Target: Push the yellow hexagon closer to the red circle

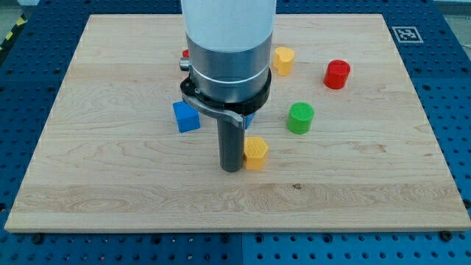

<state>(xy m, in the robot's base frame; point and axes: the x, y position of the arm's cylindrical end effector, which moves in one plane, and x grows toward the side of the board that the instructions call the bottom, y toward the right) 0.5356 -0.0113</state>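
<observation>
Yellow hexagon (pixel 255 152) sits mid-board, a little toward the bottom edge, my tip (pixel 232 169) touching its left side. No hand here, only a rod, so nothing grips. Red circle (pixel 337 74) waits well apart toward the top-right corner, past the green block (pixel 300 118). Best swing lower-left of the hexagon, then push diagonally, skirting green

I am looking down on a pale wooden board (pixel 110 184), its grain running across the view, which is lying on a blue perforated table (pixel 449 88) that is showing along every edge. A black-and-white fiducial marker (pixel 407 34) is sitting beyond the board's top right corner, and a yellow-and-black hazard strip (pixel 11 35) is running along the top left. Even light is falling across the surface.
</observation>
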